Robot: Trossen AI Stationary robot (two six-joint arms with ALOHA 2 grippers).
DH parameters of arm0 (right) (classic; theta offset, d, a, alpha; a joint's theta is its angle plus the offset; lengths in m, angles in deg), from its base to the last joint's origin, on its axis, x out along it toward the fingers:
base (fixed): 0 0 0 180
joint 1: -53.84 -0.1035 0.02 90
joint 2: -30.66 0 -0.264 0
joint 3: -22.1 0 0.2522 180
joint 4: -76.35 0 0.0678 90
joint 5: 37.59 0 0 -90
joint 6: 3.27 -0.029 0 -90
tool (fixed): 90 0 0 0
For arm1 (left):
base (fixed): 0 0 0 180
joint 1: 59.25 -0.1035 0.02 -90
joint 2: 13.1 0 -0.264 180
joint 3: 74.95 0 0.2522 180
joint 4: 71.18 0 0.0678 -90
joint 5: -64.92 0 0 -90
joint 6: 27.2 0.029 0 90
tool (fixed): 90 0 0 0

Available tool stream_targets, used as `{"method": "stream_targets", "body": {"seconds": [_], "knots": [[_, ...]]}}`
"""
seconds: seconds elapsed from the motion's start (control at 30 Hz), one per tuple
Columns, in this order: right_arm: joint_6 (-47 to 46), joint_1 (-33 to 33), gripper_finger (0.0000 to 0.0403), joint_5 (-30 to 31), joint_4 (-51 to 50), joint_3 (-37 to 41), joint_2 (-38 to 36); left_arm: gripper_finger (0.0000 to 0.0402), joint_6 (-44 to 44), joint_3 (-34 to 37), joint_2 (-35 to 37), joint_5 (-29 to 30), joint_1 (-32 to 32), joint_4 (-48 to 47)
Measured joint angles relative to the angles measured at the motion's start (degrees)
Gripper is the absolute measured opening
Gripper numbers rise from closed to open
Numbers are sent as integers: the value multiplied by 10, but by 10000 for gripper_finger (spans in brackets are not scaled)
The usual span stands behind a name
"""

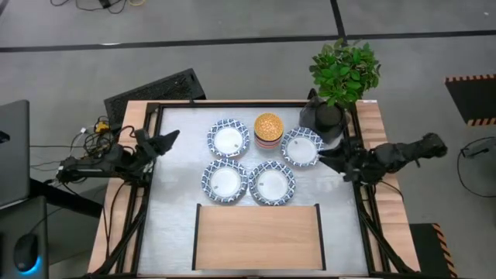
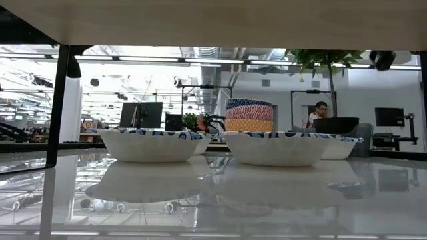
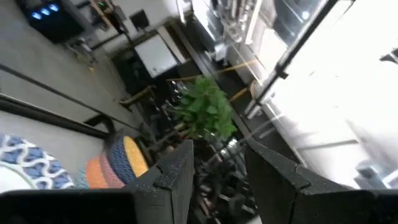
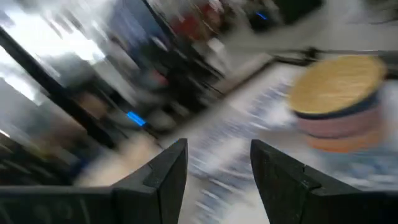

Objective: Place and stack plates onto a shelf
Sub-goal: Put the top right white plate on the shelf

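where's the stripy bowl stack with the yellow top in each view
High view: stripy bowl stack among the far plates, beside the potted plant.
Low view: centre, behind the near plates.
Left wrist view: low, beside a plate rim.
Right wrist view: far side, blurred.
Shared landmark: the plant, in all but the right wrist view.

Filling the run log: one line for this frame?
plates: four on table, unstacked | shelf: bare | left gripper: open, empty | right gripper: open, empty
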Motion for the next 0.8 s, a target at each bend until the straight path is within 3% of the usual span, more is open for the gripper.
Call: {"method": "stream_targets", "body": {"seconds": [0.17,0.3,0.53,0.8], "knots": [[99,17,203,19,-188,-122,161,128,22,-5,0,4,0,-2],[159,24,203,18,-274,-179,284,128,26,-5,0,5,0,-40],[198,24,231,3,-305,-200,465,128,34,-5,0,20,0,-96],[201,49,271,2,-327,-200,603,128,58,-6,0,40,0,-118]]}}
